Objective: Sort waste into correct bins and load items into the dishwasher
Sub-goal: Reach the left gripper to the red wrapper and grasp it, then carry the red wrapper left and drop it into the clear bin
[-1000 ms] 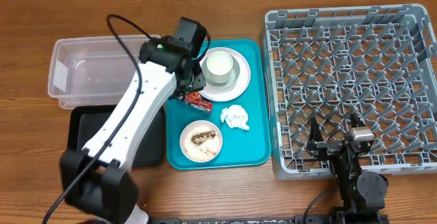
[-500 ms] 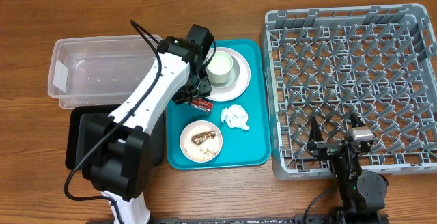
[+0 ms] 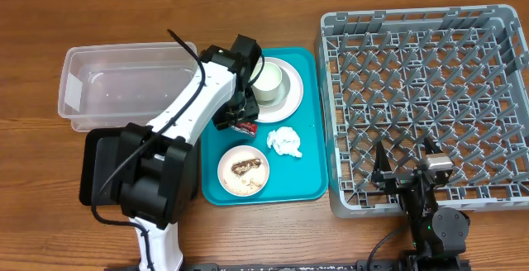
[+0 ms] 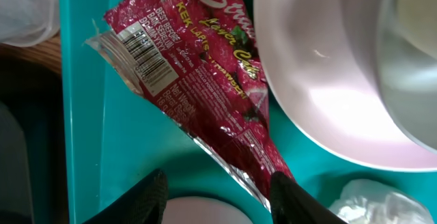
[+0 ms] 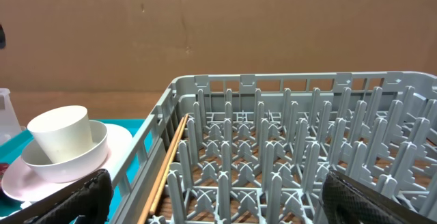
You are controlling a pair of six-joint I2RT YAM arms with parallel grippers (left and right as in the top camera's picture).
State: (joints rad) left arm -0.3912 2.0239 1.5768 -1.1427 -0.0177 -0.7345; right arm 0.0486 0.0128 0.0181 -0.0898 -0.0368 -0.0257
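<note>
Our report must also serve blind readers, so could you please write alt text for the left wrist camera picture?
A red snack wrapper lies on a teal tray beside a white plate. The open left claw hangs over its lower end, one dark finger on each side.

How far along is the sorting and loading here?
Little looks done: the dish rack holds only chopsticks, the clear tub no waste. In hand: the left gripper, open, is at the red wrapper on the teal tray. Left: wrapper, napkin, rice scraps, then all dishware.
</note>
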